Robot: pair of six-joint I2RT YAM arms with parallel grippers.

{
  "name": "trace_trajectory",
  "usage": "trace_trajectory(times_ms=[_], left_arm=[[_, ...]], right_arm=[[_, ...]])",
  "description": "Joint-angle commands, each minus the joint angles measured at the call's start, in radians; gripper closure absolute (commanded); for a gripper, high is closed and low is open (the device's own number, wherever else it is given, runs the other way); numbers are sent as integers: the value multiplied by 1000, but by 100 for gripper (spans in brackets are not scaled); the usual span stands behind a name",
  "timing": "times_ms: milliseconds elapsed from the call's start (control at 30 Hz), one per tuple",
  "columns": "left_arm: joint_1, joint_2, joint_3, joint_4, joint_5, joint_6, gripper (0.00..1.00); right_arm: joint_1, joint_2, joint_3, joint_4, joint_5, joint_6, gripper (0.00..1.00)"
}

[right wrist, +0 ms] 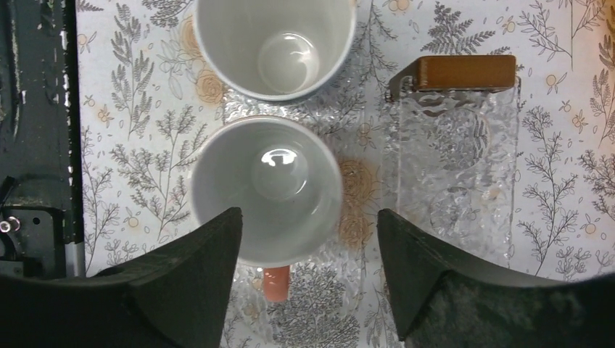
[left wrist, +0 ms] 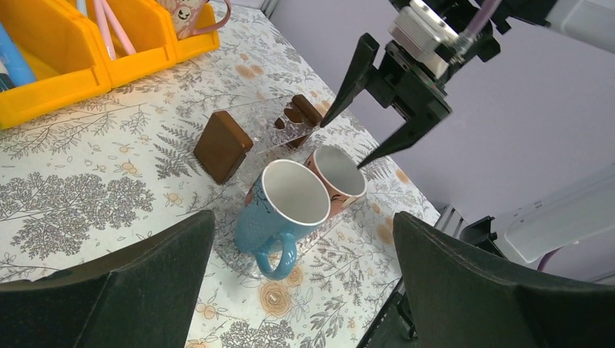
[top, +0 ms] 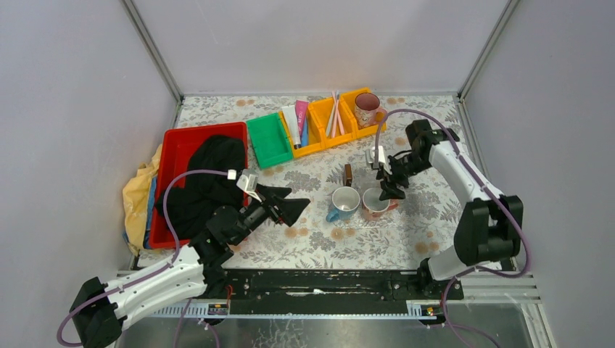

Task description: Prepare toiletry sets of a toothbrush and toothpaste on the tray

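So far, we judge that none of the sets has been made. Our left gripper (top: pixel 299 209) hangs spread wide and empty, with the blue mug (top: pixel 344 202) just ahead of its fingertips. Well beyond it, in the yellow bin (top: pixel 319 119), lie the toothpaste tubes (top: pixel 298 119) and, one compartment to the right, the toothbrushes (top: pixel 334 114). None of them is on the tray (right wrist: pixel 464 167). Two mugs stand on that clear tray, both bare inside. Our right gripper (top: pixel 391 190) hovers straight above the pink mug (right wrist: pixel 267 190), jaws parted, holding nothing. All the picking and pairing is left to do. The tray's edges barely show from above. The tubes overlap, so we cannot count them surely. Whether the brown block (right wrist: pixel 457 72) at the tray's end belongs to the tray, we cannot tell.
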Motion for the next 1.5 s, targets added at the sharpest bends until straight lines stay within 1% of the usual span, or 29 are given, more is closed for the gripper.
trace_trajectory(times_ms=[0,100,233,333,500,633,800,1033,1100,1267,1367,1467], left_arm=[[5,-14,-18,15,12,-8,0],[5,-19,-23,10,9,-10,0],[5,-23,-20,-3,5,-3,0],[5,-17,-16,-4,5,-1,0],[5,-2,-13,6,10,-5,0],[5,-2,-10,2,12,-7,0],[5,-10,-10,-7,9,-7,0],[4,-12,-7,-13,7,-4,0],[5,-11,-6,-11,6,-5,0],[5,-13,0,-17,6,-2,0],[6,-13,0,-16,1,-1,0],[6,-13,2,-16,0,0,0]], right_arm=[[8,77,88,-45,-47,-10,29],[15,99,73,-9,-32,21,35],[32,84,20,77,26,59,37],[43,87,-2,102,46,69,41],[55,98,-13,124,58,87,54],[59,95,-9,130,53,104,69],[60,67,-23,133,49,123,84],[58,7,-38,122,67,182,97],[59,-14,-36,125,70,234,100],[60,-74,-19,134,79,438,100],[56,-107,-16,166,117,630,100],[46,-148,-42,215,137,778,100]])
